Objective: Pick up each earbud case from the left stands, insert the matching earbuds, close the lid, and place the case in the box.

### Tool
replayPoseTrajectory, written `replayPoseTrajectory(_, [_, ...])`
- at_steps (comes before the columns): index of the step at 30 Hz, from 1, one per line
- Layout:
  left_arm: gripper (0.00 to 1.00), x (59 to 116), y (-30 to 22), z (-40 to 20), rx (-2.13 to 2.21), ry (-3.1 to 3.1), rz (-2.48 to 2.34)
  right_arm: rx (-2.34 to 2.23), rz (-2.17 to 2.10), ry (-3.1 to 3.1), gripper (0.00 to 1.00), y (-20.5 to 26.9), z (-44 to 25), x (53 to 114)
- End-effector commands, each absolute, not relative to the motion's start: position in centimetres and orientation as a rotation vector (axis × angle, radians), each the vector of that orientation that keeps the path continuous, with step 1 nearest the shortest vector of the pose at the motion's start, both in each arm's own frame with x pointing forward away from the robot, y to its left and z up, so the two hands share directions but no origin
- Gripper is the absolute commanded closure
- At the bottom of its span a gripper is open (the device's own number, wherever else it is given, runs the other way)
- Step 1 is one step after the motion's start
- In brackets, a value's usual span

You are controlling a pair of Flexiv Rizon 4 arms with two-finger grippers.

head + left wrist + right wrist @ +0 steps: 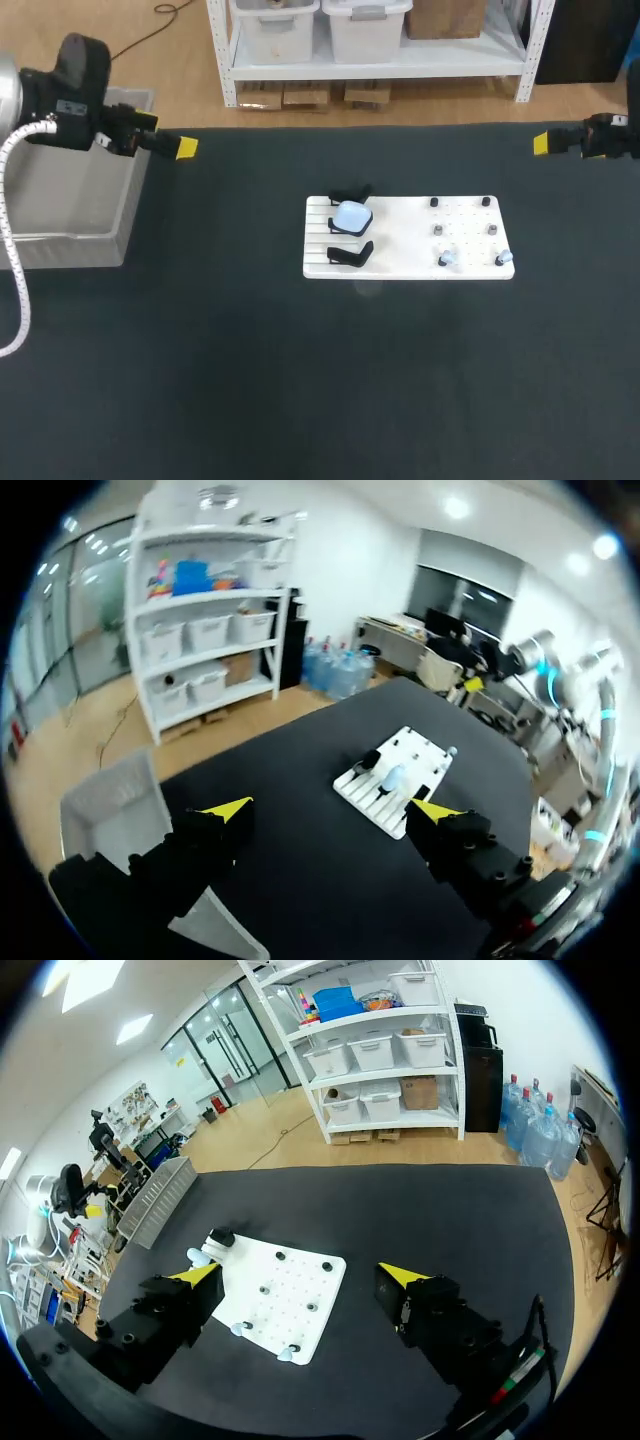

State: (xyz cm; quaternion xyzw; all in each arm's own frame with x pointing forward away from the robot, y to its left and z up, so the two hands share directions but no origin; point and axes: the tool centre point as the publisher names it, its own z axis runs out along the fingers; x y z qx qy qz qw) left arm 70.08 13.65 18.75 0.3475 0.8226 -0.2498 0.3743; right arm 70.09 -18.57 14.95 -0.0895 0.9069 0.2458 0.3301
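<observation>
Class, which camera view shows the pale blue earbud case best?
The head view: the earbud case appears from above, unobstructed and clearest. Both wrist views show it only as a small, distant pale blob.

A table with a black top (200,380) stood on a light wooden floor (180,60). Behind it, a white shelving unit (380,70) held pale storage bins (275,30), with flat cardboard boxes (308,97) beneath. The walls (340,560) were white, and round ceiling lights (458,507) shone overhead. Glass partitions (215,1050) lined one side. Several large blue bottles (335,670), probably water, stood by the wall.
</observation>
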Motion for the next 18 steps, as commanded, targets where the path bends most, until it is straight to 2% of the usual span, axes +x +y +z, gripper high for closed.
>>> replayPoseTrajectory(1, [0.00,70.7,12.8,19.2,1.103,2.017,-0.712,-0.234,0.643,2.372,0.00,-18.6,15.0,70.1])
replayPoseTrajectory(18, [0.00,71.6,7.2,17.0,1.560,1.778,-0.743,-0.234,0.643,2.372,0.00,-18.6,15.0,70.1])
